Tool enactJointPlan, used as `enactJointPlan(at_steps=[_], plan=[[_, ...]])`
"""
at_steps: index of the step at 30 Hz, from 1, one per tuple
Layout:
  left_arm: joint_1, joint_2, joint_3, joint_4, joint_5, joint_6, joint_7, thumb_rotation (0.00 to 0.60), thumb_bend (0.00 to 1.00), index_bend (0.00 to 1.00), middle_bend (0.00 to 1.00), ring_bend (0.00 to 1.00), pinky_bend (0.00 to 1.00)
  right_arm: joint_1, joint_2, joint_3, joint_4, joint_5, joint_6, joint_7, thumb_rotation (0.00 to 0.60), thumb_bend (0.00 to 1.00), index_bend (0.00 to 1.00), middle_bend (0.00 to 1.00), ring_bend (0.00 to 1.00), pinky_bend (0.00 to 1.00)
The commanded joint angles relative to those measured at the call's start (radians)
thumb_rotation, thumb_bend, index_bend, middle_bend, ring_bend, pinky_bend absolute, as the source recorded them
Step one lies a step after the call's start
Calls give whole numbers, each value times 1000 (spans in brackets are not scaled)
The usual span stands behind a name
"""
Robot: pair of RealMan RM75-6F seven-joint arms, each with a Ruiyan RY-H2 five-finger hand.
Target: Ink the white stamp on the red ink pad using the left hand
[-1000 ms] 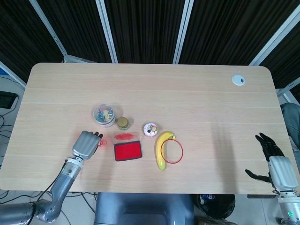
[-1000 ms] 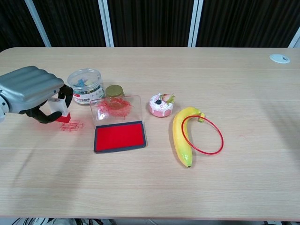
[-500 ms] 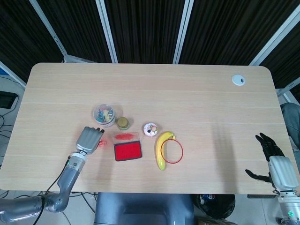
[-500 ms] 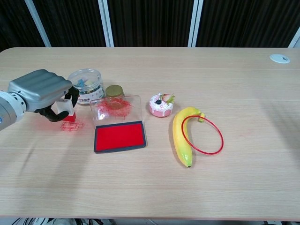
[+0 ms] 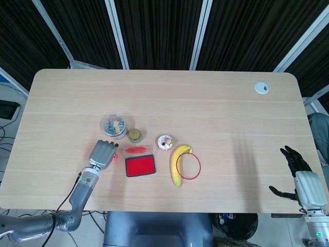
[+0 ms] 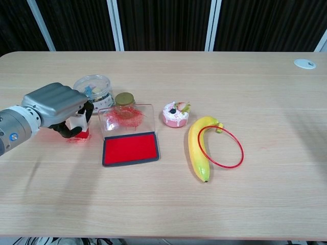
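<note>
My left hand (image 6: 57,104) (image 5: 103,154) grips the white stamp (image 6: 77,124), whose red base hangs just above the table, left of the red ink pad (image 6: 130,148) (image 5: 140,165). The pad's clear lid (image 6: 126,118) stands open behind it, smeared with red ink. Much of the stamp shows between the curled fingers. At the table's lower right edge my right hand (image 5: 298,173) hangs open with dark fingers spread, holding nothing.
A clear jar of small items (image 6: 93,93) and a small gold-lidded jar (image 6: 124,101) stand just behind my left hand and the pad. Right of the pad are a toy cupcake (image 6: 175,113), a banana (image 6: 196,147) and a red ring (image 6: 223,148). A white grommet (image 5: 261,87) sits far right.
My left hand has carried the stamp rightward toward the ink pad, now covering the red imprint on the table. The right hand has not moved.
</note>
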State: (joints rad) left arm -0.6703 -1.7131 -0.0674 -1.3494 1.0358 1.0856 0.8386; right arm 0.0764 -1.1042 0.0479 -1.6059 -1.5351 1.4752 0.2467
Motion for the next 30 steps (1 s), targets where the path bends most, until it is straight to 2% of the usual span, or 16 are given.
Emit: enactJointPlan(at_steps=[1, 30], plan=[[0, -4, 0, 3, -6, -2, 6, 600, 458, 613, 622, 512, 603, 0, 0, 0, 0, 0, 0, -1, 600, 118, 0, 0, 0, 177], [0, 3, 3, -16, -77, -4, 82, 600, 384, 438, 450, 417, 541, -1, -1, -1, -1, -2, 2, -4, 600, 120, 0, 0, 0, 177]])
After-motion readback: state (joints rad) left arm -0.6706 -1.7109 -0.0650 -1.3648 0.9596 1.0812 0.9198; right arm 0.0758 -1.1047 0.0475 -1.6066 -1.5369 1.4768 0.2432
